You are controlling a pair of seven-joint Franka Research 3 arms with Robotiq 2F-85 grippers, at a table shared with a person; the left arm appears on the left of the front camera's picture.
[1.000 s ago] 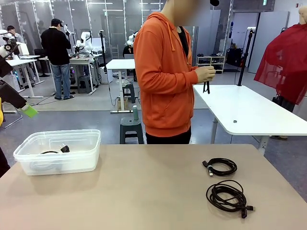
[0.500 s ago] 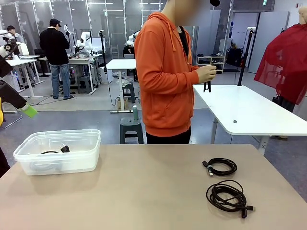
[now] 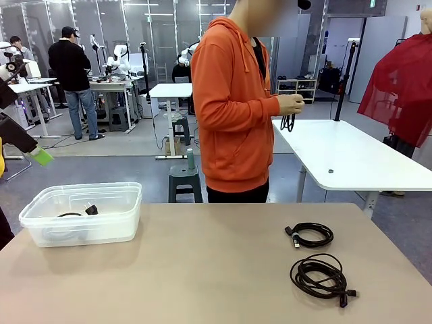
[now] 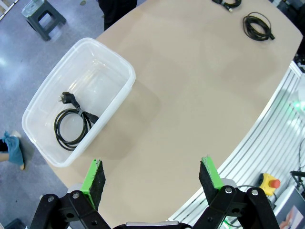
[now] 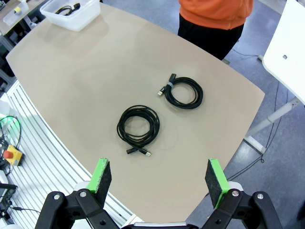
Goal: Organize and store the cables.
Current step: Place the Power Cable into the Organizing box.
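The left gripper [image 4: 151, 172] hangs high over the beige round-edged table [image 4: 190, 95], its green-padded claw spread wide and holding nothing. Below it stands a clear rectangular plastic tub [image 4: 119, 102] near the table's left end. In the tub's half nearer this gripper lies a thin black cord wound in a round coil [image 4: 71, 125], flat on the bottom, with its chunky plug sticking out of the ring toward one long wall. The right gripper [image 5: 158, 175] is likewise wide open and empty above the table's right end, where two more cables lie flat and apart from each other. The smaller black coil [image 5: 182, 93] is a flattened oval whose long axis runs left to right across the table in the front view; its connector, wrapped by a pale band, points toward the robot's left. The larger, looser black coil [image 5: 138, 126] lies nearer the robot's edge, roughly round, with both of its small plug ends trailing off together at the near right. Beyond the far edge a person in an orange hoodie [image 3: 233, 101] stands side-on, both hands [image 3: 290, 103] raised at chest height holding a short black cord [image 3: 289, 123] that hangs straight down in a narrow loop. Any print on the plugs is too small to read.
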